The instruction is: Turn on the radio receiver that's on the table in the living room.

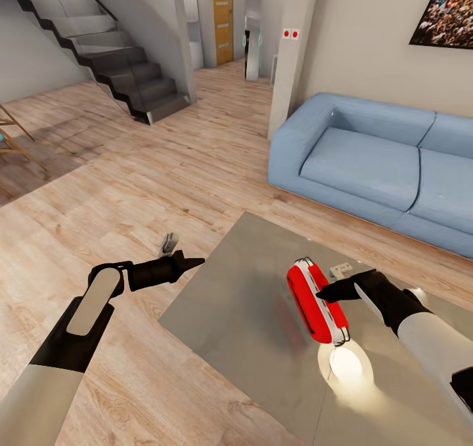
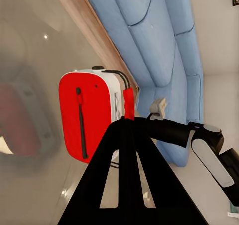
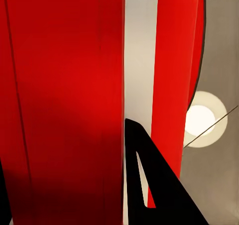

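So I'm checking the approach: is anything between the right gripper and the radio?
Nothing visible. The right gripper is right at the side of the red radio, which it holds above the grey table, with no object between them.

Left gripper (image 1: 197, 261) fingers closed to a point, arm extended; right gripper (image 1: 323, 295) fingers apart, reaching inward
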Controlling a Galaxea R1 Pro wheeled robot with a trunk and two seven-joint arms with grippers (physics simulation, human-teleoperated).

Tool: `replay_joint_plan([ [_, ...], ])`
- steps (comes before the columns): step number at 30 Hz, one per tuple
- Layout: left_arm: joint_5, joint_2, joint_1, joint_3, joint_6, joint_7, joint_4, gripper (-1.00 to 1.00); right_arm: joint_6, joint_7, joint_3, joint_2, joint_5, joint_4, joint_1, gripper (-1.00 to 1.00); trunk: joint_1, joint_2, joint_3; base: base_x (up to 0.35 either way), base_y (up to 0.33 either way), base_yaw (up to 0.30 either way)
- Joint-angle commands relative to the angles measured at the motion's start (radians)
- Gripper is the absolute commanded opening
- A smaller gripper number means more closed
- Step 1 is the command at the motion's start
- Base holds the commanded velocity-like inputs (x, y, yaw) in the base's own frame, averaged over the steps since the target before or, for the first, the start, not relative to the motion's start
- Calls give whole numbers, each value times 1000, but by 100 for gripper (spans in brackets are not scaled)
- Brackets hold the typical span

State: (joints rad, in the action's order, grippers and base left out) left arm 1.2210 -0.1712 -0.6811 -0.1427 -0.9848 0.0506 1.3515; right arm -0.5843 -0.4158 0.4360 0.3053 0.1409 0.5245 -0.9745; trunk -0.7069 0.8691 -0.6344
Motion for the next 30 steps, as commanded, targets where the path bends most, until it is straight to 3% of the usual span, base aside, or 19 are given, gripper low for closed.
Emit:
replay_joint_plan([
  [1, 0, 0, 0, 0, 0, 0, 0, -100, 0, 0, 0, 0, 2, 0, 0, -100, 0, 0, 0, 0, 0, 0],
  [7, 0, 0, 0, 0, 0, 0, 0, -100, 0, 0, 0, -1, 2, -2, 0, -100, 0, 0, 0, 0, 0, 0],
  [11, 0, 0, 0, 0, 0, 0, 0, -100, 12, 3, -1, -30, 1, -6, 0, -100, 0, 0, 0, 0, 0, 0],
  [16, 0, -1, 0, 0, 0, 0, 0, -100, 35, 7, 0, -38, 0, -28, -1, -100, 0, 0, 0, 0, 0, 0],
  [17, 0, -1, 0, 0, 0, 0, 0, -100, 36, 7, 0, -38, 0, -30, -1, 100, 0, 0, 0, 0, 0, 0],
  [30, 0, -1, 0, 0, 0, 0, 0, -100, 38, 8, 0, -37, 0, -32, -1, 100, 0, 0, 0, 0, 0, 0],
])
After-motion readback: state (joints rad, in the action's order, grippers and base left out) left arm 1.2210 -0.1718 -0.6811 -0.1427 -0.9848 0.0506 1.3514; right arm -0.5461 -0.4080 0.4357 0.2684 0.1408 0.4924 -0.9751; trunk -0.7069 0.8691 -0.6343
